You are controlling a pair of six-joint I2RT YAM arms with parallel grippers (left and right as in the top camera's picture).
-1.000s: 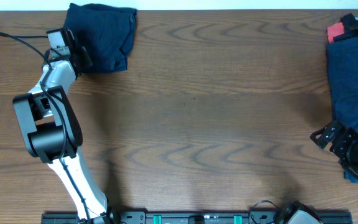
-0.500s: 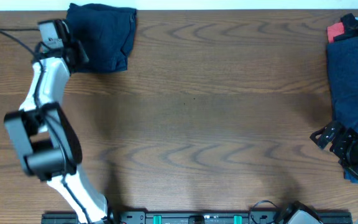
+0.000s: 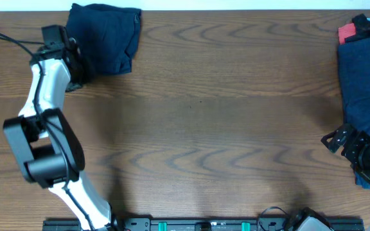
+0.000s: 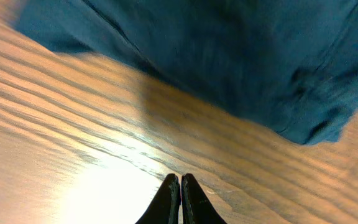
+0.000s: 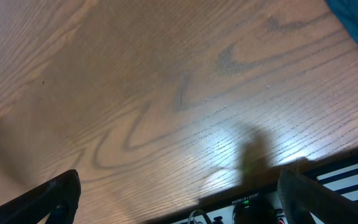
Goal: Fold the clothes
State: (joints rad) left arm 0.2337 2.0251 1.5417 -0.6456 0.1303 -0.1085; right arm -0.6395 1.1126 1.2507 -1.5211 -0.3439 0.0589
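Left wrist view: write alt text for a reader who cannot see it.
A crumpled navy garment fills the top of the frame, lying on a wooden table. At the bottom centre the left pincer is shut, holding nothing, its tips apart from the garment.

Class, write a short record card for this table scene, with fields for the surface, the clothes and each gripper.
surface: wooden table
folded garment: dark navy, a compact bundle at the far left corner of the table
clothes pile: navy cloth at the right edge, with a red item at its far end
left gripper: shut, holding nothing, over bare wood just short of the folded garment
right gripper: open wide, holding nothing, over bare wood beside the clothes pile
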